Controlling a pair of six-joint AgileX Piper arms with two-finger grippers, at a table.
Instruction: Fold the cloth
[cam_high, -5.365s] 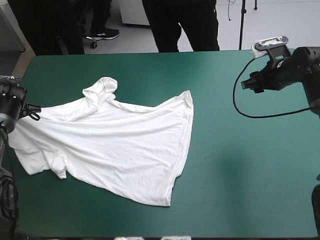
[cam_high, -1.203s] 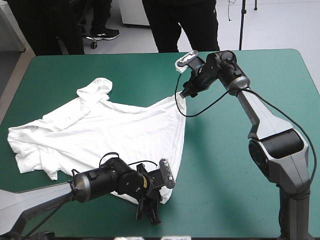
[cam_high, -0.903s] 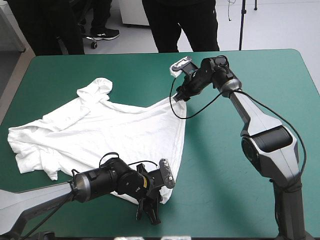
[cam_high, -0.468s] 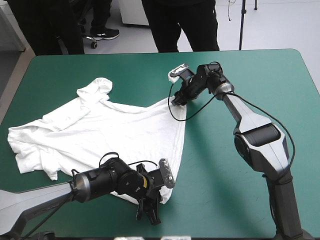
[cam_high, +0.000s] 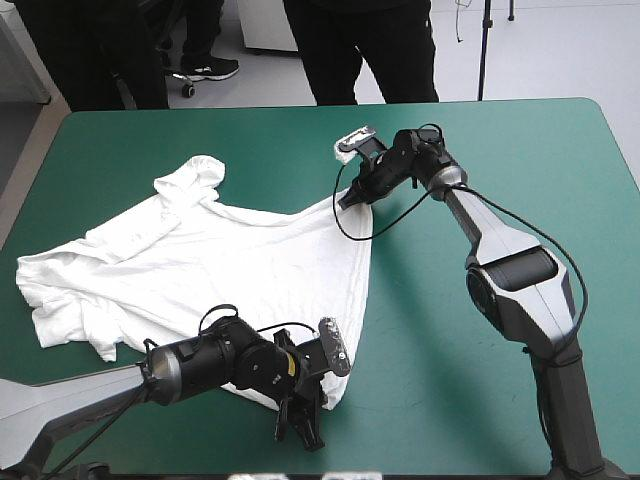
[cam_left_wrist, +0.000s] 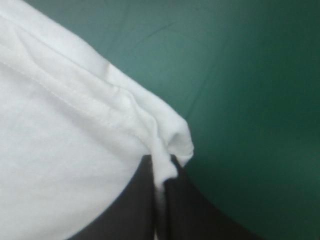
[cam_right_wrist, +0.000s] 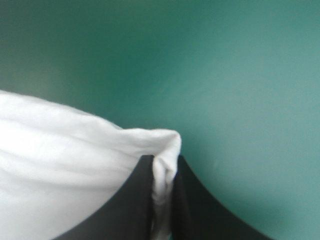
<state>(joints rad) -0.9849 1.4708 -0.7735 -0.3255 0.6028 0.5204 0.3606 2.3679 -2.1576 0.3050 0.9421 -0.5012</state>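
Observation:
The white T-shirt lies spread on the left half of the teal-green cover, collar toward the far left and hem toward the middle. My left gripper sits at the hem's near corner, and in the left wrist view its fingers are shut on the stitched hem. At the hem's far corner is my right gripper. The right wrist view shows a fold of the T-shirt pinched between its black fingers.
Bare teal-green cover stretches to the right of the T-shirt as far as the table's right edge. A narrow strip of cover lies between the left gripper and the table's front edge.
Earlier both arms were at the table's sides, only the right one away from the T-shirt. Since then each has taken a hem corner. Just before now the right gripper was closing on its corner.

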